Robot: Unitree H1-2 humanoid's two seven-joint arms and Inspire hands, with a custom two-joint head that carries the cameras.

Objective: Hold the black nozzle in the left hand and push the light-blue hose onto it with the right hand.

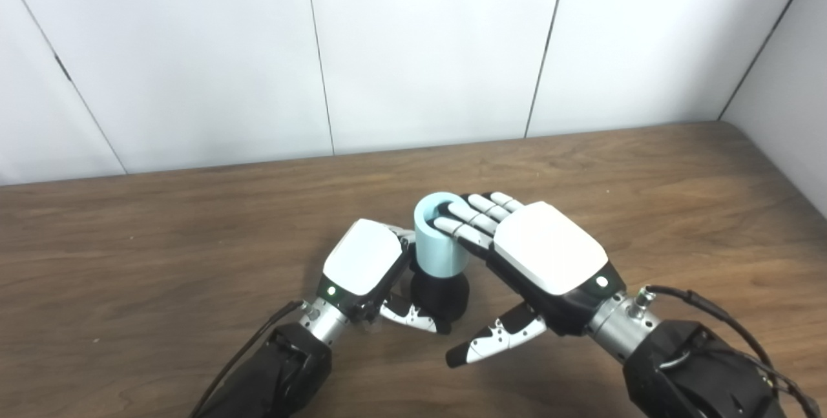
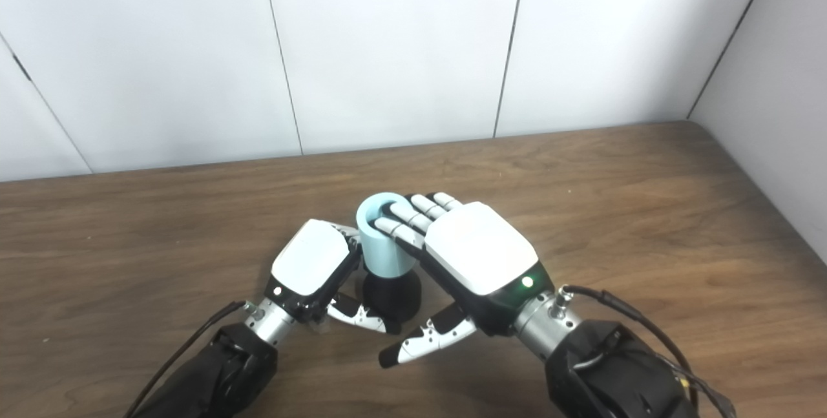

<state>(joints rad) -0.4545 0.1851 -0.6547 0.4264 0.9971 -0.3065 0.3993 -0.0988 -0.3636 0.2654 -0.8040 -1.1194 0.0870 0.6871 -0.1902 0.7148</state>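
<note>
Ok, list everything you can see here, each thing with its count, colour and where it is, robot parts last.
hose: one, light blue, short open tube standing upright on the nozzle, table centre.
nozzle: one, black, under the hose, on the table.
table: one, brown wood, across the lower picture.
wall: white panels, behind and at right.
left hand: one, white and black, closed around the nozzle.
right hand: one, white and black, fingers resting over the hose's top rim, thumb free below.

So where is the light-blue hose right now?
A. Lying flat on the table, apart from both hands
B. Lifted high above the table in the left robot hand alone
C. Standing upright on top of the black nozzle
C: the light-blue hose stands upright on the black nozzle, with the right robot hand resting its fingers on the hose's top rim.
</note>
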